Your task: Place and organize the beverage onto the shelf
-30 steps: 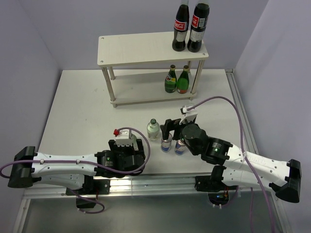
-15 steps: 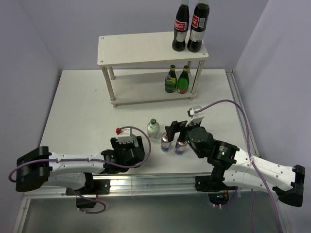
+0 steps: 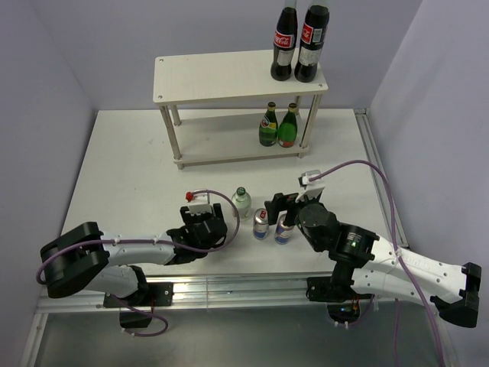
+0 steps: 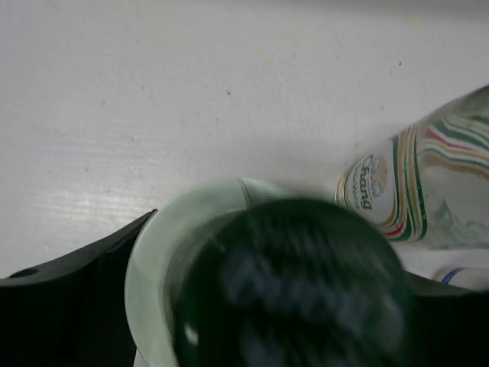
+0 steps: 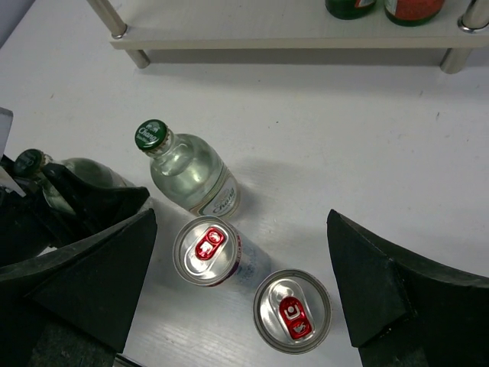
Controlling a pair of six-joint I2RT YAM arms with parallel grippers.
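While the left gripper is closing around one clear green-capped glass bottle, a second bottle stands alongside, and the right gripper gapes wide above two silver cans.

I am logging green cap on clear bottle, silver cans showing red tabs, my right fingers reading black

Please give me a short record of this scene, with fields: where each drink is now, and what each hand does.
shelf top board: two cola bottles
shelf lower board: two green glass bottles, right end
table: standing clear bottle, two cans
left hand: closing around a second clear bottle
right hand: open, over the cans
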